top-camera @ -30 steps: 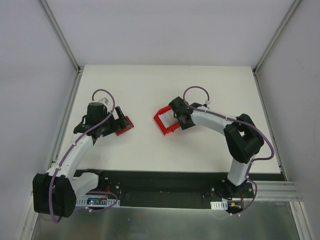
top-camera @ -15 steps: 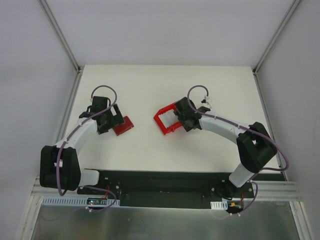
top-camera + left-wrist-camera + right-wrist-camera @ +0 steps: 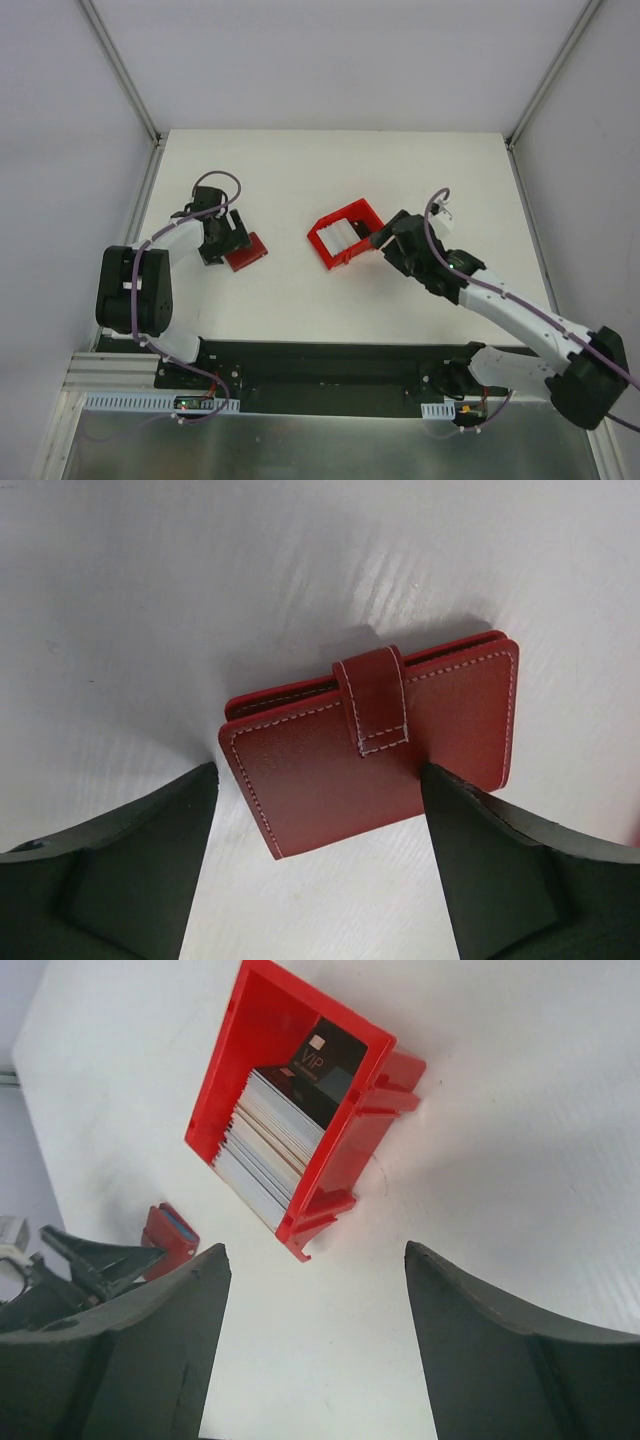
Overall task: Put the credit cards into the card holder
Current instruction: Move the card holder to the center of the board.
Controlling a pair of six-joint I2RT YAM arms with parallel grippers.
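The card holder (image 3: 370,750) is a red wallet lying flat on the white table, folded shut with its tab closed. It also shows in the top view (image 3: 246,252) and in the right wrist view (image 3: 168,1240). My left gripper (image 3: 318,780) (image 3: 230,238) is open, with a finger on each side of the wallet's near end. The credit cards (image 3: 275,1135) stand stacked in a red plastic bin (image 3: 215,1100), mostly whitish, with a dark card (image 3: 330,1060) at the back. They also show in the top view (image 3: 340,232). My right gripper (image 3: 315,1250) (image 3: 388,240) is open and empty, just beside the bin's near corner.
The bin (image 3: 322,245) stands at the table's middle, between the two arms. White walls with metal rails enclose the table on the left, right and back. A black base rail runs along the near edge.
My right gripper has drawn back from over the bin toward the right and near side, uncovering the cards. My left arm's elbow has swung in; its gripper stays at the wallet.
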